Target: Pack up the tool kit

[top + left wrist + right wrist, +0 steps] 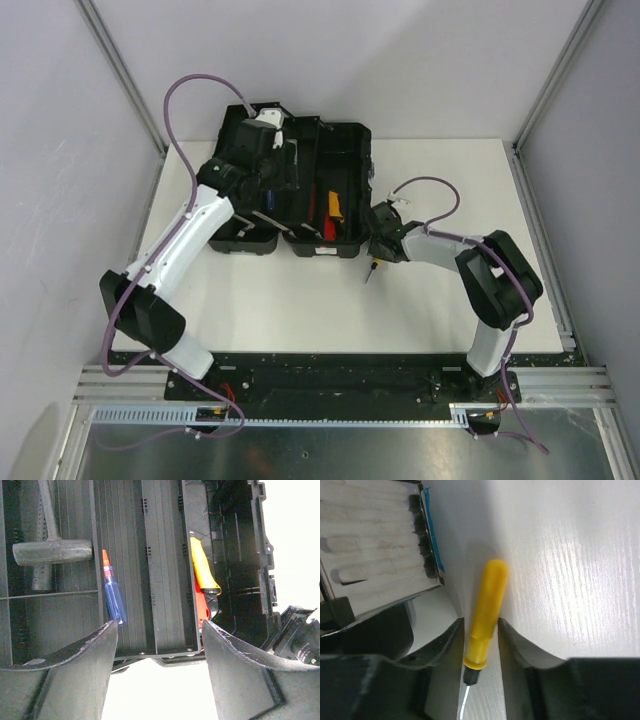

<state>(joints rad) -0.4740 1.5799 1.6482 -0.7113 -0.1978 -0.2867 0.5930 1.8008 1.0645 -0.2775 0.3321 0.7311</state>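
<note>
The black tool kit (pixel 345 140) lies open at the back middle of the table. Inside it lie a blue screwdriver (pixel 114 597), a yellow-handled tool (pixel 202 565) over a red one (pixel 201 611), and a grey hammer (pixel 50 550). My left gripper (pixel 160 625) hangs open over the middle of the box with nothing between its fingers; it also shows in the top view (pixel 270 195). By the box's right front corner, my right gripper (pixel 378 255) has its fingers pressed on both sides of a yellow-handled screwdriver (pixel 487 605), whose metal tip points toward the front of the table.
A shiny ribbed part with a blue edge (pixel 375 545) sits close to the left of my right gripper. White table (pixel 300 310) stretches in front of the box. Grey walls and metal rails enclose the table on three sides.
</note>
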